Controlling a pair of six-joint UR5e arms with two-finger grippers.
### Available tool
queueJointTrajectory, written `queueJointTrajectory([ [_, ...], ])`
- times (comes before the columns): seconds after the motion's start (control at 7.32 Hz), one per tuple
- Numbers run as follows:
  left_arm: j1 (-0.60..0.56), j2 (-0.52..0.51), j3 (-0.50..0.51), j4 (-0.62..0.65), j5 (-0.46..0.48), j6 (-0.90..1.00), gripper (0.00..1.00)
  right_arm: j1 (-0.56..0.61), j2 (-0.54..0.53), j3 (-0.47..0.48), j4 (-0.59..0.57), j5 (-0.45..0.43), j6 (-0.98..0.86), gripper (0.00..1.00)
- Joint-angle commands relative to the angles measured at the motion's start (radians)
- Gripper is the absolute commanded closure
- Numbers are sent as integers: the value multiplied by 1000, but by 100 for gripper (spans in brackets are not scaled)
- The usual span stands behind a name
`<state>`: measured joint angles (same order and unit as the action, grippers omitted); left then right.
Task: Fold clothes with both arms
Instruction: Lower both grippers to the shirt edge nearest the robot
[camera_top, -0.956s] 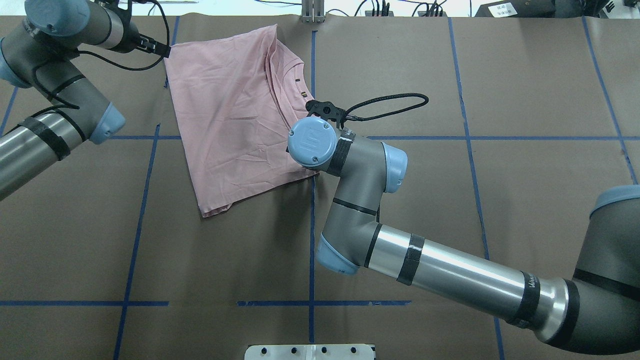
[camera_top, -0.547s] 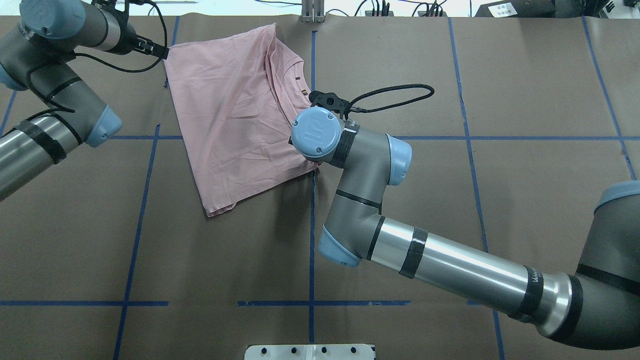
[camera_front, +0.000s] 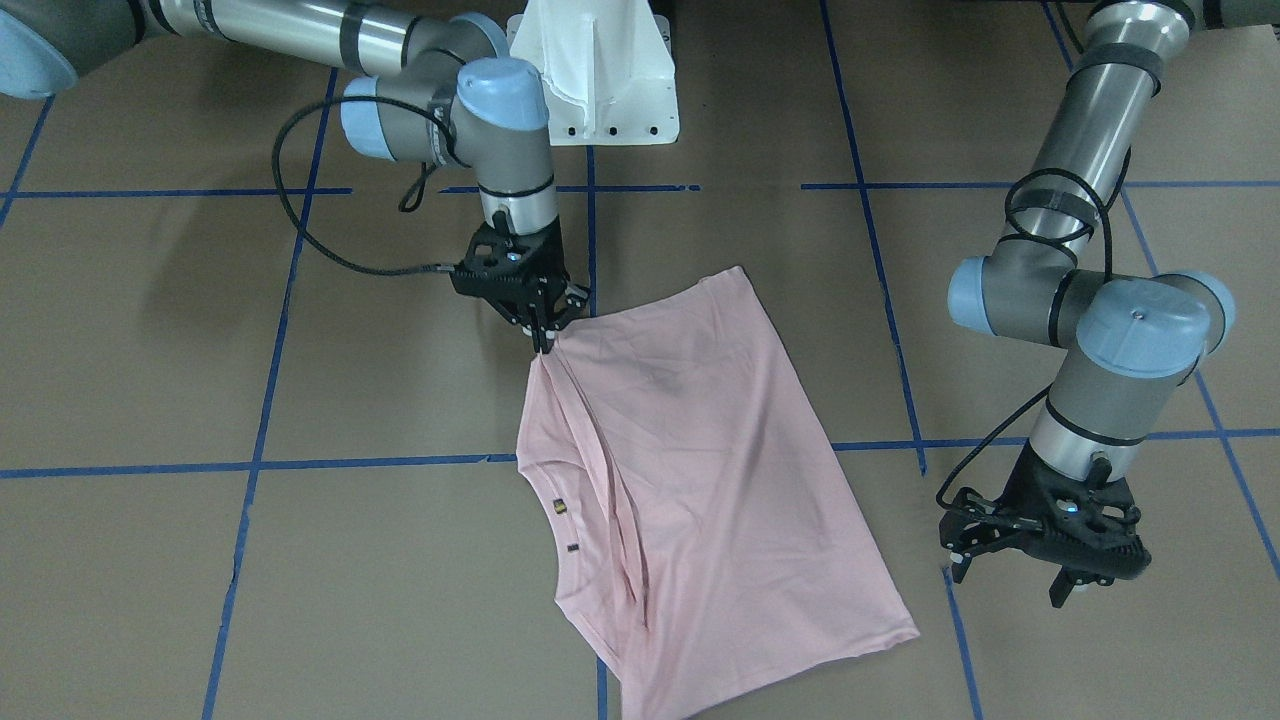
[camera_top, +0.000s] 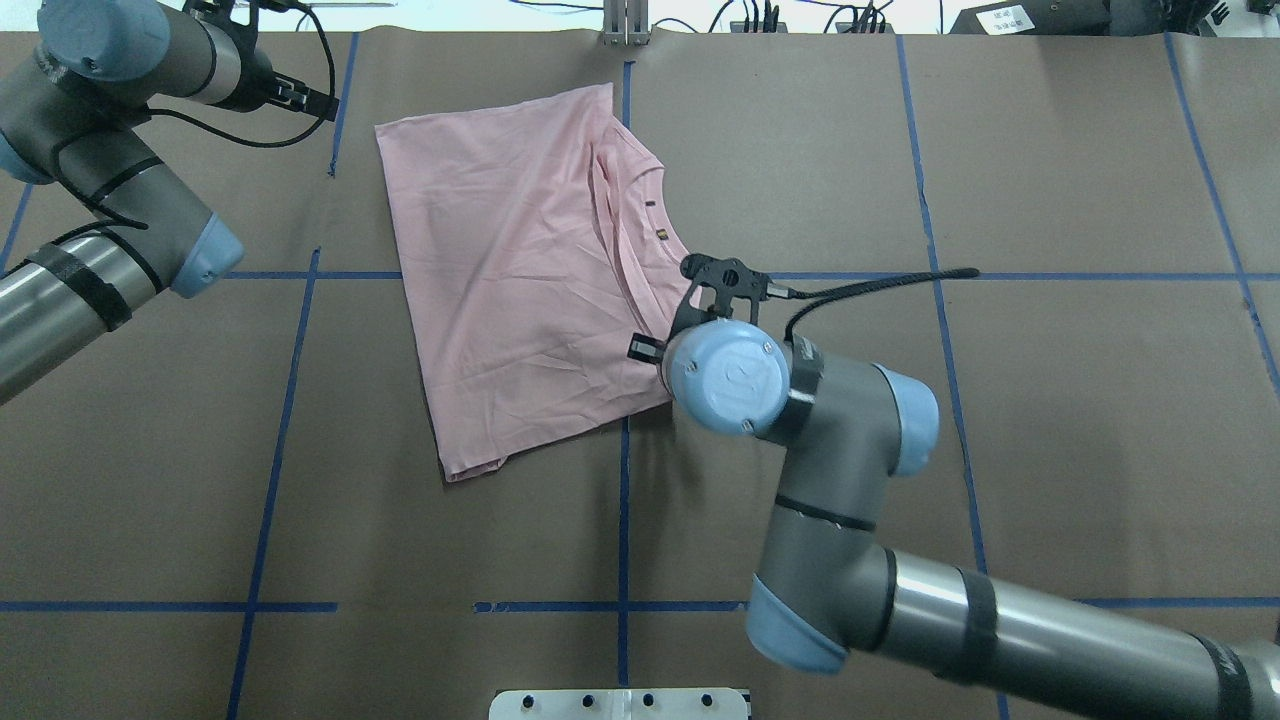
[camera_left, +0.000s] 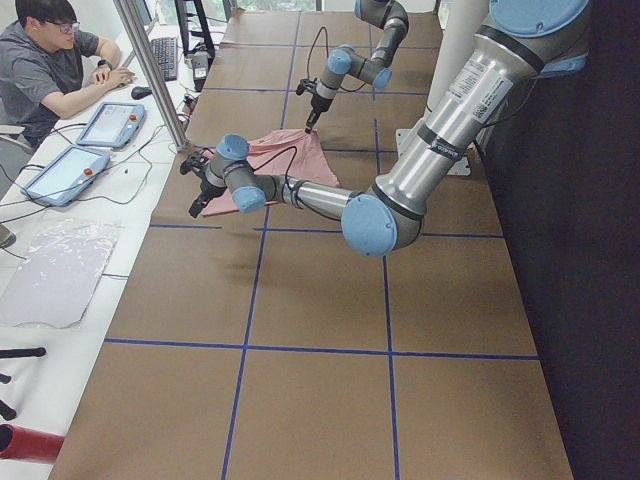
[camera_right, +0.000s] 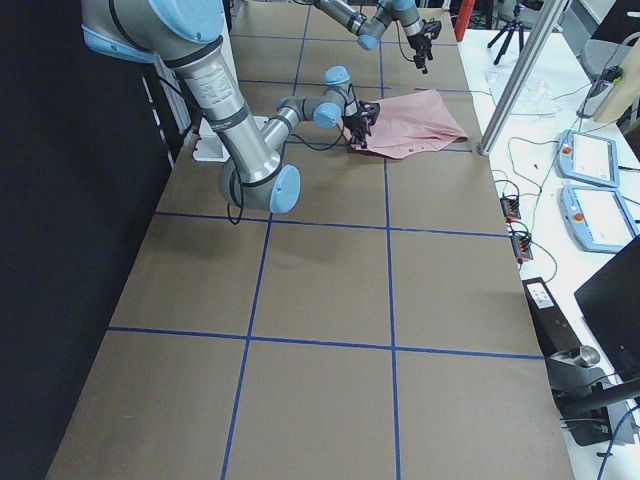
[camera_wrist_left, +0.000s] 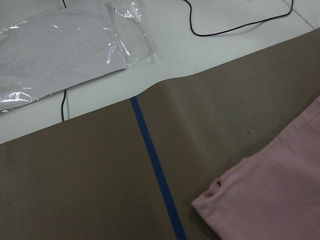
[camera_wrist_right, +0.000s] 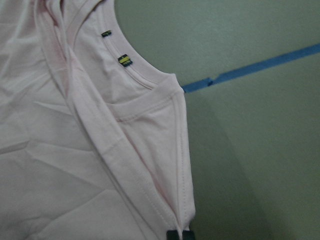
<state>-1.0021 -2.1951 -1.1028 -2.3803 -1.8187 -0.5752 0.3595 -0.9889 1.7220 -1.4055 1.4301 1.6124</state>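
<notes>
The pale pink T-shirt (camera_top: 520, 270) lies folded lengthwise on the brown table, plain side up, with its neckline (camera_wrist_right: 125, 65) toward the right arm. My right gripper (camera_front: 541, 340) is shut on the shirt's shoulder edge beside the collar; its fingertips (camera_wrist_right: 179, 234) pinch that edge. My left gripper (camera_front: 1010, 585) hangs open just off the shirt's far corner (camera_front: 905, 630), touching nothing. That corner (camera_wrist_left: 225, 195) shows flat on the paper in the left wrist view. No print shows.
Blue tape lines (camera_top: 622, 450) grid the brown paper. The white pedestal (camera_front: 600, 70) stands at the robot's side. Past the far table edge are a clear plastic sheet (camera_wrist_left: 60, 50) and cables. A person (camera_left: 50, 70) sits at a desk with tablets.
The left gripper stays open and in place. The right gripper has dragged the shirt to the right and nearer the robot.
</notes>
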Motion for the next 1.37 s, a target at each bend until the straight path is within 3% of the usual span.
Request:
queueJointTrajectory([
  [0.0, 2, -2, -20, 3, -1, -2, 0, -176, -115, 227, -120, -161, 107, 100],
  [0.41, 16, 0, -93, 56, -106, -98, 0, -269, -117, 245, -155, -237, 167, 100],
  [0.55, 26, 26, -220, 152, -147, -156, 0, -269, -123, 245, -153, -237, 167, 100],
  [0.82, 182, 247, -623, 271, -154, -335, 0, -269, -123, 245, -153, -237, 166, 100],
  [0.96, 268, 321, -747, 311, -140, -433, 0, -267, -123, 245, -153, -235, 164, 100],
  [1.23, 463, 418, -871, 313, 14, -681, 0, -266, -129, 251, -153, -234, 158, 100],
])
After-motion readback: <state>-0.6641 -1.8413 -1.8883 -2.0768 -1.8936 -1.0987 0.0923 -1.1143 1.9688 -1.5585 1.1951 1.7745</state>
